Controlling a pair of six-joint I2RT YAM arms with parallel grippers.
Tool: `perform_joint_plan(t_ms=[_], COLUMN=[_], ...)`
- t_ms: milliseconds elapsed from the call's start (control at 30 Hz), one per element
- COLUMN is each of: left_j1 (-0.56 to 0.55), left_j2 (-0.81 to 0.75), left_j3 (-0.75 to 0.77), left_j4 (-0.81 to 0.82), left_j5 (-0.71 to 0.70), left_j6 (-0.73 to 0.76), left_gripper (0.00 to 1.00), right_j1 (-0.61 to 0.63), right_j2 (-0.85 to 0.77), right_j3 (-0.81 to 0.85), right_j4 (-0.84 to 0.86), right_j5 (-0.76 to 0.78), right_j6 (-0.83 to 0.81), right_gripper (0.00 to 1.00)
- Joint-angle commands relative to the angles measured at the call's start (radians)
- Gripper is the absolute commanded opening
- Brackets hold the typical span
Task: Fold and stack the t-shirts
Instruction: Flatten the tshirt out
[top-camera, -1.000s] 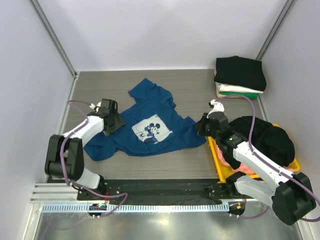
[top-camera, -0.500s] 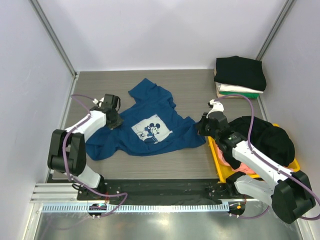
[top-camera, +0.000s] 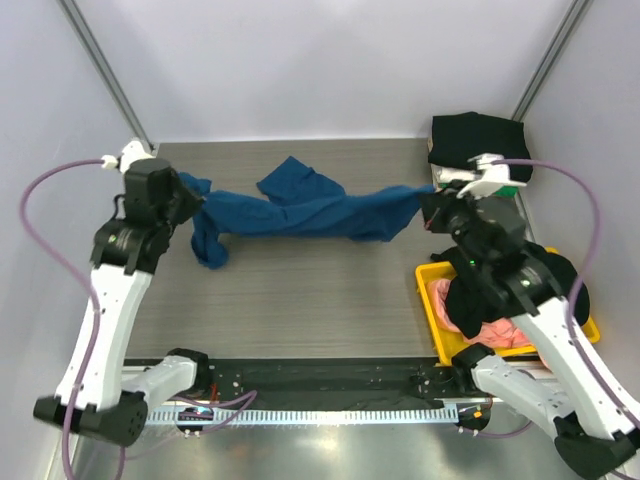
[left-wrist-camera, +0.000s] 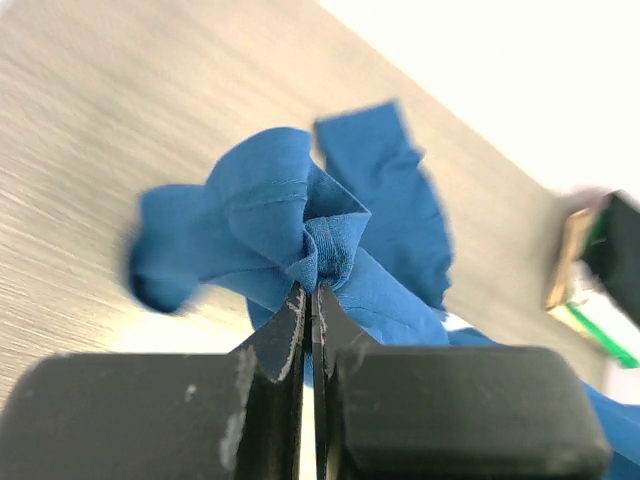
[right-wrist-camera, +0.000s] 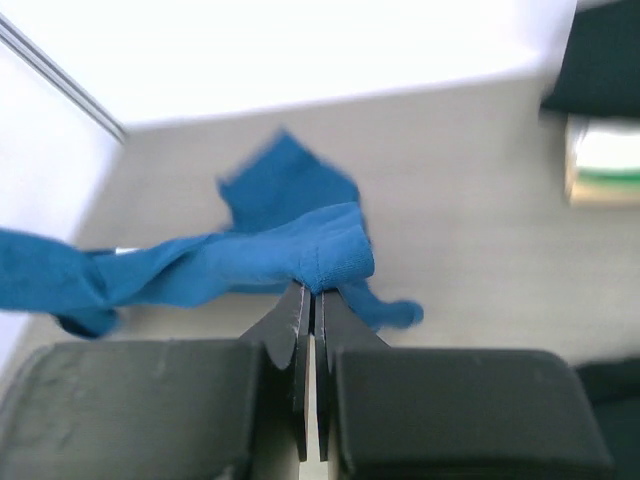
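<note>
Across the far half of the grey counter (top-camera: 320, 300), the dark blue t-shirt (top-camera: 300, 212) is pulled into a long, bunched band that runs from near the left edge to near the right edge. It is creased and twisted, with a loose end drooping at its left and a flap pointing toward the far edge. Along the right edge, a yellow bin (top-camera: 430, 310) holds a black t-shirt (top-camera: 540, 275) and a pink t-shirt (top-camera: 490, 330). At the far right corner sits a folded stack (top-camera: 480, 150), black on top with white and green beneath. The left gripper (left-wrist-camera: 311, 292) pinches one gathered end of the blue cloth between closed fingers, and the right gripper (right-wrist-camera: 309, 290) pinches the other end the same way.
</note>
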Motion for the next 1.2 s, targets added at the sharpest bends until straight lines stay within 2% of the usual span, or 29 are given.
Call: perform_joint_plan(t_ms=[0, 167, 333, 433, 533, 633, 733, 800, 867, 933, 967, 1000, 1033, 1067, 1100, 1133, 1167], left_j1=[-0.002, -0.002, -0.002, -0.002, 0.000, 0.000, -0.002, 0.000, 0.023, 0.185, 0.249, 0.341, 0.363, 0.382, 0.397, 0.405, 0.403], left_j2=[-0.120, -0.242, -0.360, -0.375, -0.346, -0.270, -0.132, -0.015, 0.065, 0.164, 0.194, 0.239, 0.343, 0.413, 0.471, 0.560, 0.570], left_j3=[0.071, 0.218, 0.316, 0.381, 0.442, 0.487, 0.527, 0.539, 0.510, 0.453, 0.414, 0.340, 0.329, 0.338, 0.355, 0.375, 0.378], left_j4=[-0.107, -0.170, -0.171, -0.191, -0.219, -0.252, -0.327, -0.366, -0.366, -0.302, -0.255, -0.180, -0.159, -0.150, -0.168, -0.188, -0.200], left_j5=[-0.056, -0.107, -0.151, -0.157, -0.141, -0.128, -0.159, -0.177, -0.174, -0.008, 0.060, 0.159, 0.175, 0.197, 0.239, 0.266, 0.269], left_j6=[0.022, 0.042, 0.079, 0.097, 0.122, 0.146, 0.163, 0.178, 0.192, 0.207, 0.217, 0.227, 0.244, 0.258, 0.273, 0.290, 0.289], left_gripper=[0.00, 0.00, 0.00, 0.00, 0.00, 0.00, 0.03, 0.06, 0.10, 0.12, 0.28, 0.42, 0.68, 0.79, 0.84, 0.85, 0.86], right_j1=[0.004, 0.004, 0.004, 0.004, 0.004, 0.004, 0.002, 0.004, -0.030, -0.103, -0.179, -0.209, -0.232, -0.249, -0.245, -0.239, -0.234], right_j2=[-0.080, -0.184, -0.327, -0.341, -0.289, -0.084, 0.082, 0.260, 0.386, 0.585, 0.654, 0.796, 0.858, 0.915, 0.976, 1.024, 1.018], right_j3=[0.135, 0.276, 0.335, 0.397, 0.492, 0.604, 0.692, 0.735, 0.746, 0.764, 0.804, 0.834, 0.905, 0.949, 0.994, 1.020, 0.988], right_j4=[-0.058, -0.082, -0.036, -0.018, -0.003, -0.003, -0.004, -0.003, 0.025, 0.028, 0.024, 0.013, -0.024, -0.057, -0.096, -0.122, -0.118], right_j5=[0.023, -0.007, -0.037, -0.035, -0.041, -0.026, 0.100, 0.216, 0.252, 0.149, 0.094, 0.022, -0.031, -0.049, -0.044, -0.025, -0.020], right_j6=[-0.076, -0.154, -0.219, -0.271, -0.322, -0.375, -0.428, -0.460, -0.481, -0.405, -0.358, -0.316, -0.249, -0.235, -0.227, -0.231, -0.234], right_gripper=[0.01, 0.01, 0.01, 0.01, 0.01, 0.01, 0.01, 0.01, 0.01, 0.01, 0.01, 0.04, 0.49, 0.73, 0.83, 0.87, 0.91])
